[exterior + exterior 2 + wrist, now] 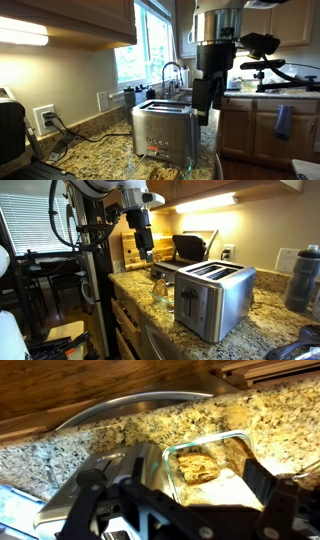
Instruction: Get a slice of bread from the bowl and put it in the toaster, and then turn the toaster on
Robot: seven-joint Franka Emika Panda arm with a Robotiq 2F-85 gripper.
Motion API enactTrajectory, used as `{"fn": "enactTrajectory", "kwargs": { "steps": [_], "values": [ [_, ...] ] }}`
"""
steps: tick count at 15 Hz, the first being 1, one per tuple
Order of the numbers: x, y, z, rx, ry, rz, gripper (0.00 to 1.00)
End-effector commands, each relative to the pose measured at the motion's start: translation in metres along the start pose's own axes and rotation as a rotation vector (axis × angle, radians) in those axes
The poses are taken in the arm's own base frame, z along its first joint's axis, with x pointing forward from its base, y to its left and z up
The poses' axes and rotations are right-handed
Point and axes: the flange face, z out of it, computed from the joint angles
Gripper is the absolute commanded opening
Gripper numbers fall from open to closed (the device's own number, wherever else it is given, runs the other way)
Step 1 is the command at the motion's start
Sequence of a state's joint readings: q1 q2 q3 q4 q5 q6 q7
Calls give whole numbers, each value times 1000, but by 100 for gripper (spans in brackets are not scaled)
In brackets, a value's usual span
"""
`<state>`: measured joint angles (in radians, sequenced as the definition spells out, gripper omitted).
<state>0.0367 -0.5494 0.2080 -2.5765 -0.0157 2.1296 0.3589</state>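
Wrist view, left to right: toaster (118, 472) sits low left on the speckled granite counter (60, 452), with the bowl (215, 442) right beside its right side; can't tell if they touch. Pale tan bread (200, 463) lies inside the bowl. The gripper (172, 485) is spread wide and holds nothing. One finger (90, 488) is over the toaster, the other is over the bowl's right edge, and it hangs well above both. In an exterior view, left to right: black appliance (10, 130) at the frame edge, wall outlet (45, 118) with a cord trailing across the counter, and window (150, 45). Then comes the toaster (165, 135) at centre with its red-orange label low on the face, and a sink faucet (172, 75) behind it. The gripper (204, 112) hangs just off the toaster's top right corner, clear of it, and a blue towel (283, 120) hangs on the cabinets far right. The bowl's rim barely shows at the bottom edge in front of the toaster. In an exterior view from the opposite end: the arm comes down at left with the gripper (149, 252) above the bowl (160, 292), not touching. The toaster (215, 295) is just right of the bowl, slots empty. A black appliance (190, 247) stands against the wall behind them, and a dark bottle (303, 280) is far right. Nothing sits between gripper and bowl; the toaster's tall side crowds the bowl's right edge.
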Motion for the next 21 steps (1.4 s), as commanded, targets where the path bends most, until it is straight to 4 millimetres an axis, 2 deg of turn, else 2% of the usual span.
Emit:
{"fn": "enactTrajectory", "kwargs": {
  "steps": [1, 2, 10, 16, 21],
  "values": [
    [-9, -16, 1, 49, 48, -26, 100],
    [-2, -9, 4, 21, 24, -16, 100],
    [-5, -18, 4, 30, 28, -37, 100],
    [-4, -43, 5, 31, 74, -102, 100],
    [6, -69, 26, 70, 109, -150, 100]
  ]
}}
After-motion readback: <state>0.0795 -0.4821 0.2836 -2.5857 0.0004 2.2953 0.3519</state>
